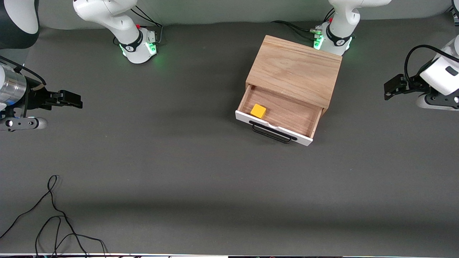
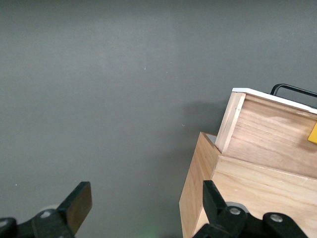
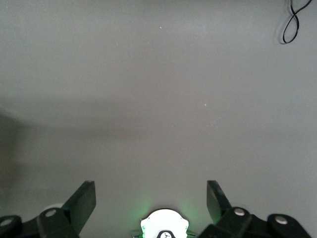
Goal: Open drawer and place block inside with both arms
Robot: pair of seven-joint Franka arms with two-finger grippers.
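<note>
The drawer (image 1: 283, 113) of the light oak cabinet (image 1: 296, 68) is pulled open, with its white front panel and black bar handle (image 1: 271, 133) toward the front camera. The yellow block (image 1: 258, 111) lies inside the drawer, at the corner by the front panel toward the right arm's end. In the left wrist view the cabinet (image 2: 247, 198), the drawer's side (image 2: 267, 139) and a sliver of the block (image 2: 313, 134) show. My left gripper (image 1: 389, 89) (image 2: 146, 198) is open and empty, up at the left arm's end of the table. My right gripper (image 1: 77, 100) (image 3: 151, 198) is open and empty at the right arm's end.
A loose black cable (image 1: 53, 215) lies on the grey table mat near the front camera at the right arm's end; it also shows in the right wrist view (image 3: 293, 22). The green-lit arm bases (image 1: 141, 46) stand along the edge farthest from the front camera.
</note>
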